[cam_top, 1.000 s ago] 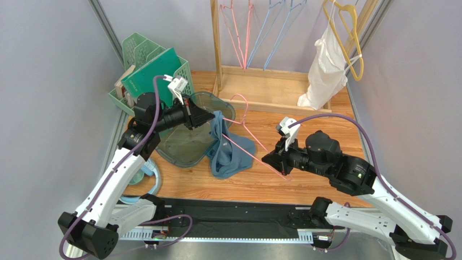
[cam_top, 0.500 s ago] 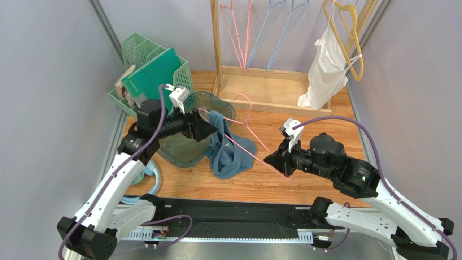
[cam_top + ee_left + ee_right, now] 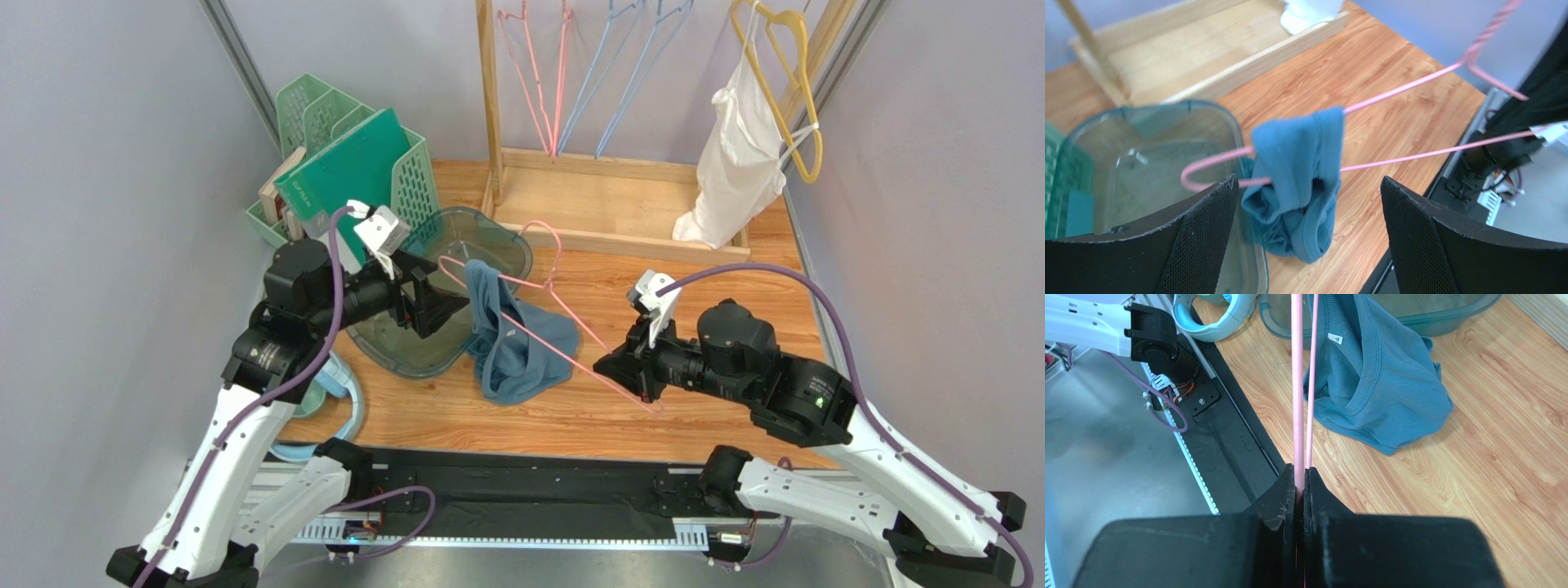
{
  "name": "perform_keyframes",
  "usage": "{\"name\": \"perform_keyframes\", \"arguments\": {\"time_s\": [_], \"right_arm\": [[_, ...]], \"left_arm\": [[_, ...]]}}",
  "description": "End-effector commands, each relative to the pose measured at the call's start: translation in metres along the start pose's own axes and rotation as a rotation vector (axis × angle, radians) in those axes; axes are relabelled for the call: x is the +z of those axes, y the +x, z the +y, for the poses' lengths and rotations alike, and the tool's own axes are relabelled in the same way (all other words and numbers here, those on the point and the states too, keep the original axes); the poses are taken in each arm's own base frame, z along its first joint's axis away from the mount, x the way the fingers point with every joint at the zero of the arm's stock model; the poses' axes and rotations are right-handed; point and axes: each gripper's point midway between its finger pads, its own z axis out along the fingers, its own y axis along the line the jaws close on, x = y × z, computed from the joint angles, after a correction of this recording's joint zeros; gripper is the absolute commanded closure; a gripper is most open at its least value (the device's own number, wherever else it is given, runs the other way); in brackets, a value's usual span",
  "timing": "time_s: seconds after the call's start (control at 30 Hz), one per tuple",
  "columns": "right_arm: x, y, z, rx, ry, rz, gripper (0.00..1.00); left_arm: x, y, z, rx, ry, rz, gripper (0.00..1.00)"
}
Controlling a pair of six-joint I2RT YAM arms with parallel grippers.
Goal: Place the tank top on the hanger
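Backing off leftward, the left claw (image 3: 433, 300) now gapes empty, leaving the tank top (image 3: 509, 346) bunched over one arm of the hanger (image 3: 1297, 386) at frame centre, the right claw (image 3: 1301, 478) pinching the hanger's corner, so spreading likely remains.

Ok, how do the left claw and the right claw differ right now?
The left claw is open, its fingers wide apart and holding nothing; the right claw is shut on a corner of the hanger. The left claw faces the hanger end carrying the tank top; the right claw sits at the opposite, bare end. Both are black and point toward the hanger.
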Motion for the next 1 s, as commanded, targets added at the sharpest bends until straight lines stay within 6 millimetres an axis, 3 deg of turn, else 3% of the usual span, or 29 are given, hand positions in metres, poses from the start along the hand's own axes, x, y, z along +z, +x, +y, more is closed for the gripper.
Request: {"name": "perform_keyframes", "arguments": {"time_s": [0.0, 0.07, 0.23, 0.73, 0.87, 0.97], "right_arm": [[-0.003, -0.024, 0.018, -0.04, -0.088, -0.066, 1.0], [-0.002, -0.023, 0.021, -0.046, -0.108, -0.059, 1.0], [-0.005, -0.025, 0.029, -0.057, -0.157, -0.06, 1.0], [-0.007, -0.03, 0.034, -0.069, -0.202, -0.059, 1.0], [-0.008, -0.032, 0.032, -0.069, -0.196, -0.067, 1.0], [-0.006, -0.032, 0.031, -0.066, -0.199, -0.066, 1.0]], "left_arm": [[0.003, -0.038, -0.028, 0.179, 0.198, -0.084, 0.11], [0.006, -0.043, -0.035, 0.203, 0.257, -0.096, 0.11], [0.018, -0.033, -0.03, 0.204, 0.284, -0.055, 0.11], [0.024, 0.027, -0.056, 0.15, 0.464, 0.169, 0.14], [0.021, 0.039, -0.054, 0.155, 0.452, 0.202, 0.21], [0.021, 0.044, -0.054, 0.153, 0.457, 0.214, 0.36]]}}
